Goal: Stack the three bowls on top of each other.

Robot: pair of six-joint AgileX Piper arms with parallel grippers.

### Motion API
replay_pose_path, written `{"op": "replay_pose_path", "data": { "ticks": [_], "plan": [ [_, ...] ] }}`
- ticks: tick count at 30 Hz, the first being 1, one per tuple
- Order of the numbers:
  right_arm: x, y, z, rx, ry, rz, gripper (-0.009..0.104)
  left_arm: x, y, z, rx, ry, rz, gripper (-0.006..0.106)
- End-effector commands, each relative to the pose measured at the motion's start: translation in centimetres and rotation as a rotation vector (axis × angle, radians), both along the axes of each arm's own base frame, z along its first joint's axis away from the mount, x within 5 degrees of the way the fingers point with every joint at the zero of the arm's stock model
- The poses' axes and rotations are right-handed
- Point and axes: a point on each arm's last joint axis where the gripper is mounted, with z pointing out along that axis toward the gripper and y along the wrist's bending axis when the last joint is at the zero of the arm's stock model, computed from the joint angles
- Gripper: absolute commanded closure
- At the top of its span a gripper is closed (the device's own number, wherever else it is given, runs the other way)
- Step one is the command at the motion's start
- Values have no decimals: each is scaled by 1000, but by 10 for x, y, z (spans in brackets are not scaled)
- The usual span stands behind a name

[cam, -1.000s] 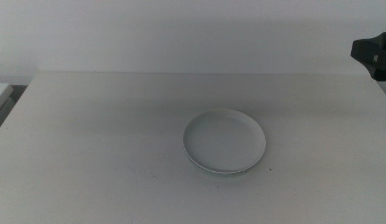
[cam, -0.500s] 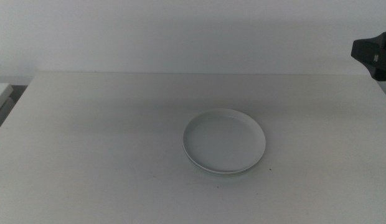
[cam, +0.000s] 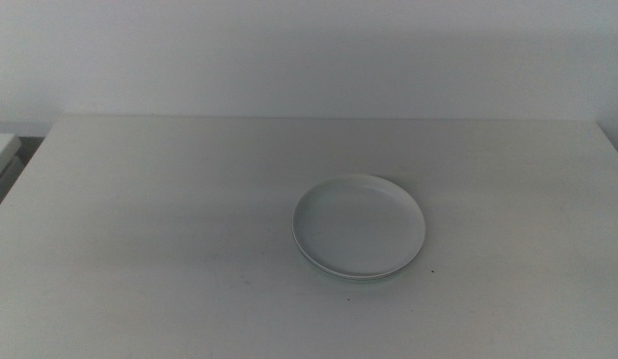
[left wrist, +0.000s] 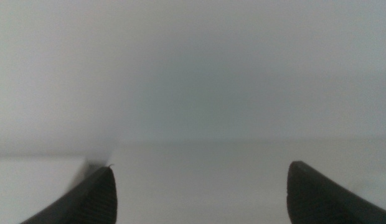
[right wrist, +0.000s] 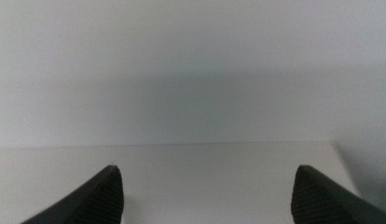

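White is the top bowl [cam: 359,222] of a stack that sits on the table [cam: 169,209] a little right of the middle in the middle view. Under its near edge a thin rim of another bowl [cam: 351,276] shows, with a slightly greenish tint; whether a third one lies below I cannot tell from here. The stack is round, so it has no long axis and can be approached from any side. No arm appears in this view, so both wait outside it, and I cannot say which one is nearer to the stack.

Left wrist view: the left gripper [left wrist: 202,193] has its two dark jaws spread wide apart, with nothing between them. Ahead is pale table surface and a plain wall, with a white box at the left; the stack's rim shows only faintly at the lower right edge, so the stack does not lie in front of these fingers.

Right wrist view: the right gripper [right wrist: 207,193] is also spread wide and holds nothing. It looks level across the table towards the wall, and the stack's edge shows faintly at the lower left, beside the left jaw.

My judgement: the stacking seems finished, or nearly so, and both arms look parked away from the bowls.
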Motion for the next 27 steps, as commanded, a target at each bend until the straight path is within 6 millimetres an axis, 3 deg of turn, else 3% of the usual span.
{"op": "replay_pose_path", "data": {
  "ticks": [1, 7, 11, 15, 27],
  "plan": [
    [-26, -9, -29, -14, -47, -58, 3, -2, -1, -28, -30, 28, -6, 7],
    [-60, -13, -104, -27, -34, -91, 3, 0, -1, -95, -35, 120, -2, 7],
    [-69, -13, -135, -32, -50, -92, 3, 4, 1, -112, -31, 117, 10, 7],
    [-72, -13, -138, -30, -29, -93, 3, 6, 1, -124, -14, 129, 18, 7],
    [-71, -13, -132, -22, -86, -91, 3, 7, 2, -123, -7, 120, 20, 7]
  ]
}}
